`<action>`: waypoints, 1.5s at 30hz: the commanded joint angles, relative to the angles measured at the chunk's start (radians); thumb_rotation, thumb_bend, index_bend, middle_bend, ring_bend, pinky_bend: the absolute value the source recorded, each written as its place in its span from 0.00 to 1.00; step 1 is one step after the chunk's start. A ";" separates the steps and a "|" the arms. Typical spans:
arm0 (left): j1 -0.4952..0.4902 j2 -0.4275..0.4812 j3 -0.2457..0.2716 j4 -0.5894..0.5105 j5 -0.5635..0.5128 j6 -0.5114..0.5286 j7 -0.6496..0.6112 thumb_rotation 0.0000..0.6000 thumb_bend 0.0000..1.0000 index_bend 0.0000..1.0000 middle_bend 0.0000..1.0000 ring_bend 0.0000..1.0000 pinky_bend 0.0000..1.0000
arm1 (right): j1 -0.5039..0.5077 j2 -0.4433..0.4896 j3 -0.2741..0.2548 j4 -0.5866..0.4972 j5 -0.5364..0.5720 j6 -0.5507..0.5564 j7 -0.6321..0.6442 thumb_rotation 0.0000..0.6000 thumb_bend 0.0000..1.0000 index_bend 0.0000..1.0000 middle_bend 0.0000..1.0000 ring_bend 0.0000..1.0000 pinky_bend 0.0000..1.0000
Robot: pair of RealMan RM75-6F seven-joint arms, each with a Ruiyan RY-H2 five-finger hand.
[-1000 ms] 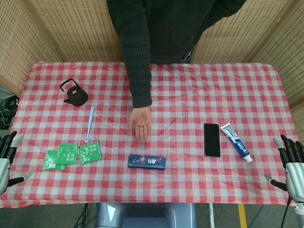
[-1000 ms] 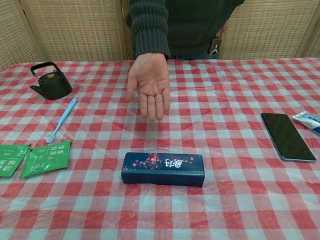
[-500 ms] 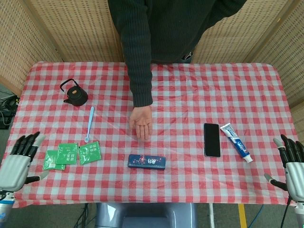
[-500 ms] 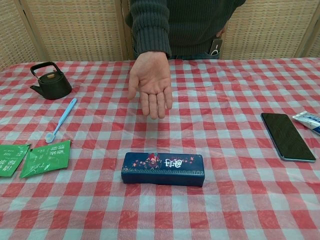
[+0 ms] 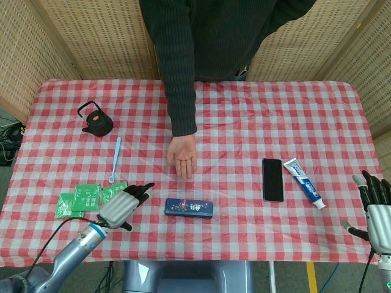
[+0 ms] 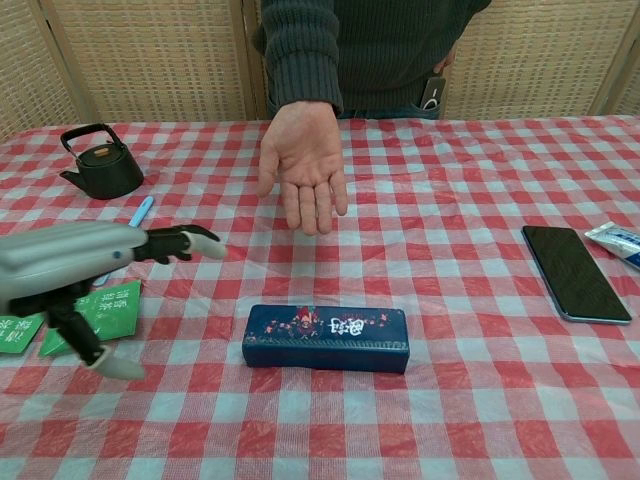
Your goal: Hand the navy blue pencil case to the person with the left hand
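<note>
The left hand hovered with fingers spread, empty, just left of the navy blue pencil case — which lay flat on the checked tablecloth. Beyond it waited the person's open palm. The right hand stayed out at the table's edge — fingers apart, holding nothing.
</note>
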 commanded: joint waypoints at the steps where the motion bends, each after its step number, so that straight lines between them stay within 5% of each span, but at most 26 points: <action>1: -0.079 -0.090 -0.057 0.038 -0.108 -0.074 0.048 1.00 0.00 0.12 0.04 0.14 0.16 | 0.002 -0.002 0.002 0.003 0.006 -0.005 -0.001 1.00 0.00 0.07 0.00 0.00 0.00; 8: -0.167 -0.187 -0.102 0.076 -0.249 -0.095 0.171 1.00 0.00 0.14 0.06 0.15 0.19 | 0.009 -0.007 0.004 0.010 0.022 -0.021 -0.006 1.00 0.00 0.07 0.00 0.00 0.00; 17: -0.270 -0.312 -0.096 0.156 -0.446 -0.106 0.313 1.00 0.00 0.16 0.06 0.17 0.25 | 0.013 -0.009 0.011 0.018 0.044 -0.034 0.000 1.00 0.00 0.07 0.00 0.00 0.00; 22: -0.301 -0.395 -0.080 0.224 -0.492 -0.031 0.368 1.00 0.03 0.42 0.30 0.40 0.47 | 0.015 -0.006 0.014 0.022 0.050 -0.038 0.013 1.00 0.00 0.07 0.00 0.00 0.00; 27: -0.298 -0.441 -0.064 0.265 -0.442 0.054 0.380 1.00 0.07 0.63 0.50 0.57 0.59 | 0.014 -0.001 0.015 0.023 0.051 -0.037 0.025 1.00 0.00 0.07 0.00 0.00 0.00; 33: -0.274 -0.433 -0.044 0.246 -0.316 0.146 0.320 1.00 0.08 0.64 0.50 0.57 0.59 | 0.014 0.002 0.013 0.022 0.049 -0.036 0.032 1.00 0.00 0.07 0.00 0.00 0.00; 39: -0.238 -0.331 -0.007 0.128 -0.201 0.214 0.268 1.00 0.08 0.64 0.50 0.57 0.59 | 0.012 0.001 0.010 0.016 0.043 -0.031 0.023 1.00 0.00 0.07 0.00 0.00 0.00; 45: -0.223 -0.219 -0.038 0.006 -0.118 0.284 0.233 1.00 0.08 0.64 0.50 0.57 0.59 | 0.011 -0.001 0.005 0.011 0.037 -0.031 0.014 1.00 0.00 0.07 0.00 0.00 0.00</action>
